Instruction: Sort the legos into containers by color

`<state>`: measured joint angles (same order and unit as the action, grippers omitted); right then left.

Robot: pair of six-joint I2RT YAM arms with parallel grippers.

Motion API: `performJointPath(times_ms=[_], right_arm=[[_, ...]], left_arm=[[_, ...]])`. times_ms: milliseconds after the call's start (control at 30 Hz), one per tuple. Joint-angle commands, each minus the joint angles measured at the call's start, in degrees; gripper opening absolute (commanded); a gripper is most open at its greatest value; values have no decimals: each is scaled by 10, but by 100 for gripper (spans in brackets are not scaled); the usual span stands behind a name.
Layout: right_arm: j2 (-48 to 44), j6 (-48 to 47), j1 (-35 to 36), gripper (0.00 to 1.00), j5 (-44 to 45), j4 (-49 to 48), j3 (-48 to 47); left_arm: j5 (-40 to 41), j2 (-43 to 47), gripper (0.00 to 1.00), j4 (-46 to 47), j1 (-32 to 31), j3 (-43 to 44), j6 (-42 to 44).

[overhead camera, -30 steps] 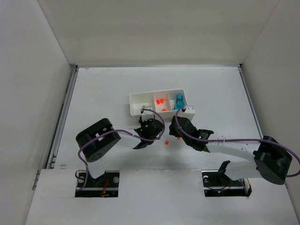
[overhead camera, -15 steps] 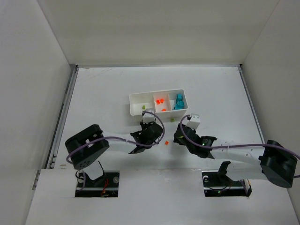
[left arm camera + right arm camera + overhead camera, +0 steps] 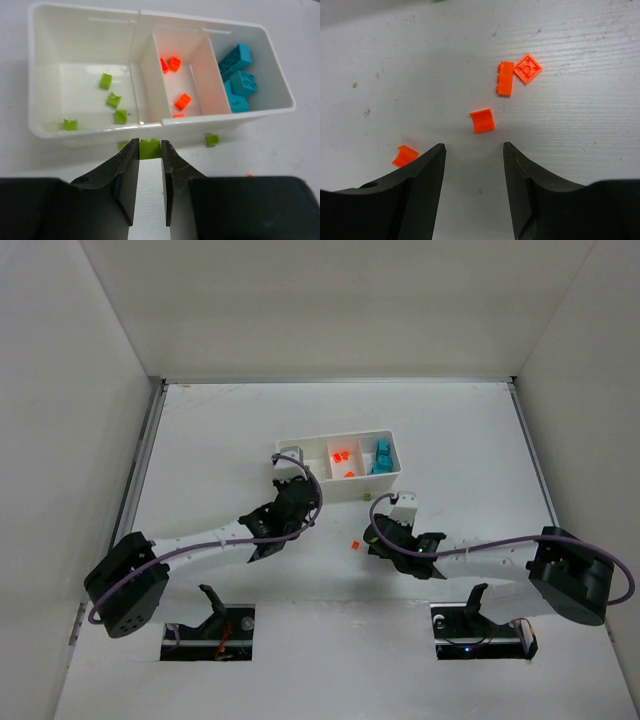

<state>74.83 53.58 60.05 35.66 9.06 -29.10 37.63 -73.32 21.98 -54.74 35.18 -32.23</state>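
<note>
The white three-part tray (image 3: 338, 438) stands mid-table; in the left wrist view its rim (image 3: 85, 7) fills the top. Its left part holds several lime bricks (image 3: 113, 100), the middle orange ones (image 3: 182, 101), the right teal ones (image 3: 239, 75). My left gripper (image 3: 288, 480) is just before the tray's left part, shut on a lime brick (image 3: 149, 148). My right gripper (image 3: 368, 537) is open, low over the table (image 3: 474, 146). An orange curved piece (image 3: 482, 120) lies just ahead of its fingertips, with more orange pieces (image 3: 505, 78) around.
A loose lime brick (image 3: 368, 496) lies on the table in front of the tray; it also shows in the left wrist view (image 3: 212, 140). Another lime bit (image 3: 123, 145) lies by the tray's front wall. An orange piece (image 3: 404, 155) sits beside the right gripper's left finger.
My left arm swung left and its gripper moved up to the tray's left part. My right gripper moved down-left, away from the tray, to the orange pieces.
</note>
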Motion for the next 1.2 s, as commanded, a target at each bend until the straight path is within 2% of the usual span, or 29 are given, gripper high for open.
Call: performJointPath(times_ms=[0,367,733,967,1167], right_arm=[[15,6,1,55,21,11,-24],[59,13,-2,50,41,41,-55],[71,7,-8,49,42,49,-64],[79,3,-13,43,40,47,-67],[85,-1,-13,32,39,43,-69]], left_arm=[[-28,2,14,-12,46,24,19],[-92,-101,15,-4,155,88,34],[-81,-180,18,11,167,124,45],[-71,-142,40,17,160,108,46],[-58,-61,41,20,136,62,52]])
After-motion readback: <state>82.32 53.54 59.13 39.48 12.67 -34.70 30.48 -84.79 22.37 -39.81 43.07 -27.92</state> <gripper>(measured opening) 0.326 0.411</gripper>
